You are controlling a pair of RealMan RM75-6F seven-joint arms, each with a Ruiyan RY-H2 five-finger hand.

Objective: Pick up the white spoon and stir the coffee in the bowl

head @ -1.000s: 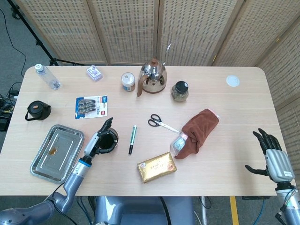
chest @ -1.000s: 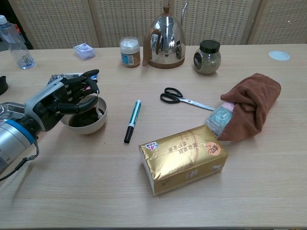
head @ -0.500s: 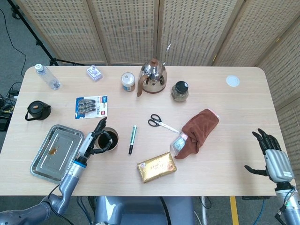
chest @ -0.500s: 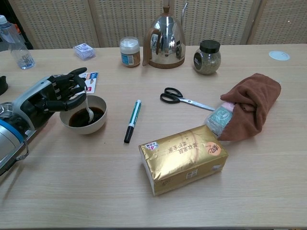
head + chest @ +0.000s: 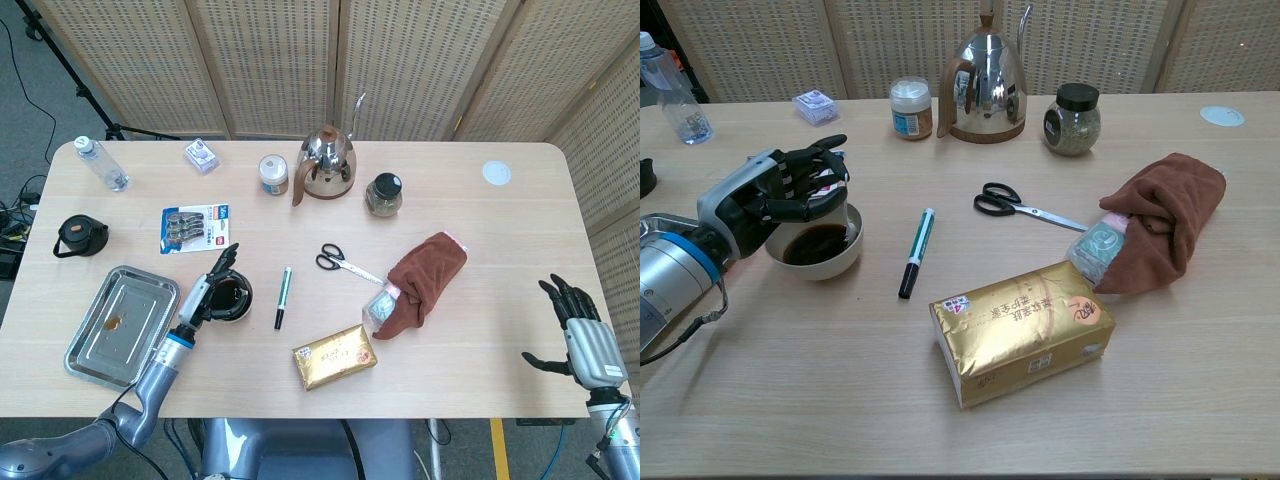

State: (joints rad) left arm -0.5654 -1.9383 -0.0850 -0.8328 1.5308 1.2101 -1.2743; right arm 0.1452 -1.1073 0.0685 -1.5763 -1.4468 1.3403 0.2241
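The left hand hangs over the bowl at the desk's 8 o'clock, fingers curled around the white spoon; a wide sweep could slop coffee or tip the bowl

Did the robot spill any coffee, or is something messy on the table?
No spill shows around the bowl; the coffee sits inside it. The one messy thing is the brown cloth, crumpled over a small packet. The metal tray has a small brownish spot.
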